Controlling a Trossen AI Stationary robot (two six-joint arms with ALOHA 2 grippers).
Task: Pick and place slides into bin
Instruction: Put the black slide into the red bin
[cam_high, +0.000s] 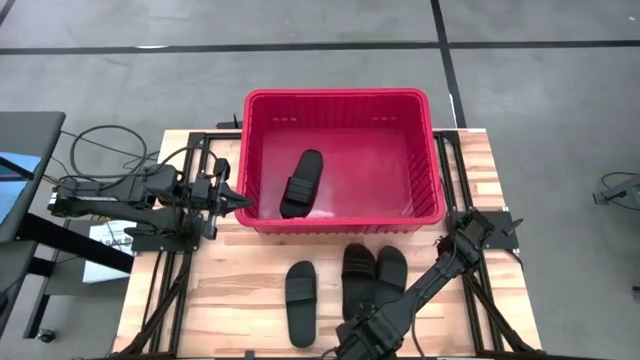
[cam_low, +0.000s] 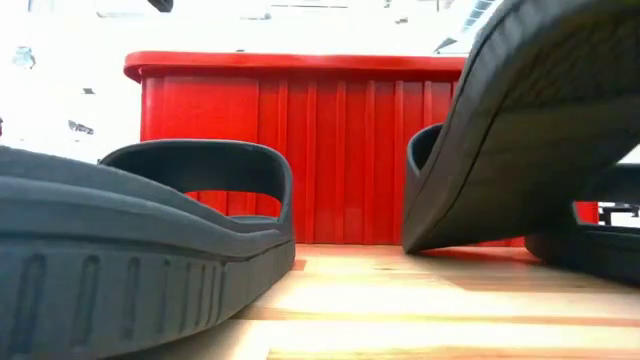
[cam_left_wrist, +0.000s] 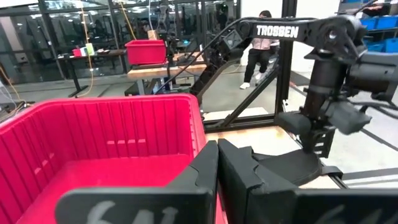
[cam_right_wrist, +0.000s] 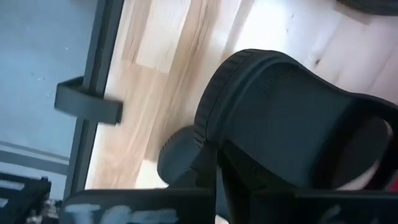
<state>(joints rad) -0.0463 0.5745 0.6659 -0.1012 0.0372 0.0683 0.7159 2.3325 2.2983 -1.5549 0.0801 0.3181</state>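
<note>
The red bin (cam_high: 430, 150) stands at the table's far middle with one black slide (cam_high: 302, 183) lying on its floor. Three slides are on the table in front of it: one at the left (cam_high: 300, 300), which lies flat, and two side by side (cam_high: 358, 275) (cam_high: 391, 268). My right gripper (cam_high: 362, 325) is near the table's near edge, shut on the middle slide (cam_low: 520, 120). My left gripper (cam_high: 245, 203) is shut and empty at the bin's near left corner. My right gripper holds the middle slide by its near end (cam_right_wrist: 217, 124), the sole's edge pinched between the two fingers (cam_right_wrist: 186, 155). It comes from the table's right side. The slide is tilted: its near end is raised and its far end (cam_low: 425, 240) rests on the table.
The bin's near wall (cam_low: 330, 160) rises just behind the slides on the table. The third slide (cam_low: 590, 250) lies flat right beside the held one. Bare wood shows at the table's near left (cam_high: 200, 310). A person walks in the room beyond (cam_left_wrist: 261, 43).
</note>
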